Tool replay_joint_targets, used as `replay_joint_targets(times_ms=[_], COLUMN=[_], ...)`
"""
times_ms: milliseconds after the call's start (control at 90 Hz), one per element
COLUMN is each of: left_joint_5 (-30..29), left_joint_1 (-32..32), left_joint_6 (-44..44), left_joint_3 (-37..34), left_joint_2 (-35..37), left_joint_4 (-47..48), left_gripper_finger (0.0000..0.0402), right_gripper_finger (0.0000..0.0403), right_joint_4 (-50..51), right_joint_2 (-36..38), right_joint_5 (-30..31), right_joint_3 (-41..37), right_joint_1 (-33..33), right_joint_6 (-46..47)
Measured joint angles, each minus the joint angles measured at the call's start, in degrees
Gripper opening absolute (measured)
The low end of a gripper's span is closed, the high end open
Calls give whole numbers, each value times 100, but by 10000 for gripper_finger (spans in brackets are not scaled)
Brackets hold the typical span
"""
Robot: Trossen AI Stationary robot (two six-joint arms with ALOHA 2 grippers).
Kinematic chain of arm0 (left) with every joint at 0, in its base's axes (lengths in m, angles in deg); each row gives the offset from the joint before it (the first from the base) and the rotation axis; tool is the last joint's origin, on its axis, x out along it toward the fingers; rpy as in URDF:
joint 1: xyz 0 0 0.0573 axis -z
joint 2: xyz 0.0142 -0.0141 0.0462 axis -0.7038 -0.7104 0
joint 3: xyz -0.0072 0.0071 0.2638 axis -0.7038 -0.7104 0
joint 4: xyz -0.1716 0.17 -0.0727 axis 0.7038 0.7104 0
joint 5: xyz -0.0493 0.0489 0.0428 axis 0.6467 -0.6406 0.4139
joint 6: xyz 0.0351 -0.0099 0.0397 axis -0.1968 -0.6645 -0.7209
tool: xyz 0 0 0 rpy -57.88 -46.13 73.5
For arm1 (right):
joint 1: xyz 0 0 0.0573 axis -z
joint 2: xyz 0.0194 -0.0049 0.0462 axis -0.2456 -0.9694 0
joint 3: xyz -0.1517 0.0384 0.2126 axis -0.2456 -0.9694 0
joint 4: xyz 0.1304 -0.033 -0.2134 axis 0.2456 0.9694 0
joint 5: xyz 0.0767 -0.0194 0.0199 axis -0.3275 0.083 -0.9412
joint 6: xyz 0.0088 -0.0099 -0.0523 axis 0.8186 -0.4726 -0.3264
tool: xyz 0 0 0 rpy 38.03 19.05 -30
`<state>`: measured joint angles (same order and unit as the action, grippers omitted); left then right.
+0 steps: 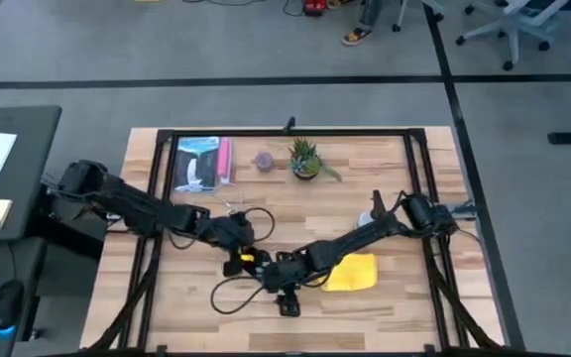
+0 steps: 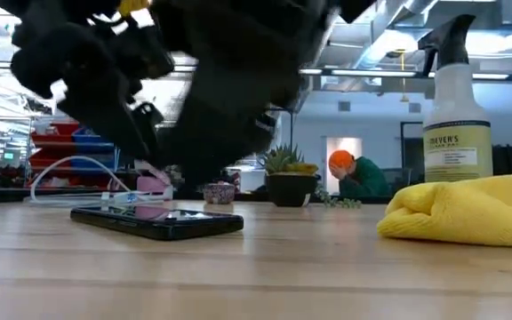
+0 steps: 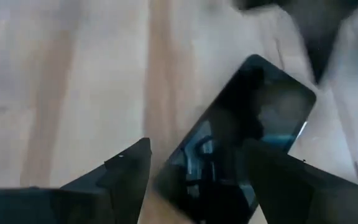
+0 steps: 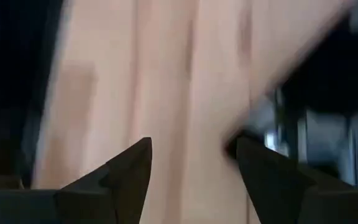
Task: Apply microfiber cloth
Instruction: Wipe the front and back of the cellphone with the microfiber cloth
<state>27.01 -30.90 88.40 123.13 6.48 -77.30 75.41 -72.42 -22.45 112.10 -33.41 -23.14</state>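
Observation:
The bright yellow microfiber cloth [image 1: 353, 271] lies bunched on the table right of centre, and it also shows in the low view [image 2: 469, 209]. No gripper touches it. A black smartphone [image 2: 158, 220] lies flat on the wood. My left gripper [image 3: 196, 149] hovers open over the smartphone [image 3: 241, 143], one finger on each side of its near end. My right gripper [image 4: 191, 146] is open over bare wood, just left of the cloth. In the high view the two grippers meet near the table's middle, the left [image 1: 251, 260] and the right [image 1: 284, 288].
A spray bottle [image 2: 456, 107] stands behind the cloth. A potted plant [image 1: 305, 159], a small pot [image 1: 263, 161] and a packaged item [image 1: 201, 164] line the far edge. A cable [image 1: 228, 297] loops near the front. A person [image 2: 349, 173] sits in the room beyond.

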Motion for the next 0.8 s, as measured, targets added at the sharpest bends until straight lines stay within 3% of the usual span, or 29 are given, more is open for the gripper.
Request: replay_joint_targets(times_ms=[167,400,556,622,689,800], left_joint_5=[17,36,1,-46,-134,-327], left_joint_1=[-3,137,233,235,235,225], left_joint_6=[180,586,684,684,678,643], left_joint_3=[-2,-2,-2,-2,-2,-2], left_joint_2=[-506,-329,-81,-9,39,65], left_joint_4=[-69,371,427,442,435,441], left_gripper_finger=[233,233,233,233,233,233], right_gripper_finger=[223,223,223,223,223,223], right_joint_4=[320,1066,1807,1739,1413,639], right_joint_2=[11,13,71,180,282,248], right_joint_5=[96,588,1897,2072,1691,81], right_joint_3=[10,11,5,-1,3,19], right_joint_1=[121,444,676,695,596,389], right_joint_6=[-253,-277,267,351,195,-6])
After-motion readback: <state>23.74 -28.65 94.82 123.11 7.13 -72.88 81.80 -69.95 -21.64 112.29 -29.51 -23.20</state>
